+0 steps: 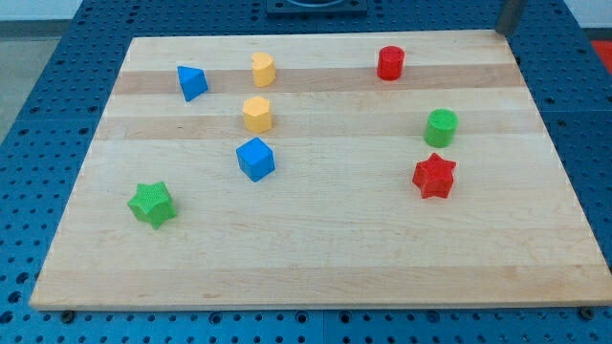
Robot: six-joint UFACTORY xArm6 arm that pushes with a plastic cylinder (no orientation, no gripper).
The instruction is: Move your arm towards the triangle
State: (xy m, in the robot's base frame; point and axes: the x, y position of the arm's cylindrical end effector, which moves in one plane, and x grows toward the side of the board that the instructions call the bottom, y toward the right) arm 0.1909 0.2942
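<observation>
Item: wooden board, pale, lying on a blue perforated table; it fills most of the view.

Item: our rod, a blurred dark shape at the view's top right corner, at the board's far edge. We can make out our tip, well away from the blocks; it has no jaws to spread or press.

Item: blue triangle, upper left of the board, well apart from the rod.

Item: blue cube, left of centre, below the yellow pair.

Item: red star, right side, just below the green cylinder.

Item: green star, lower left, alone.

Item: yellow hexagon, directly under the yellow heart, near but apart.

Item: red cylinder, upper right of centre.
</observation>
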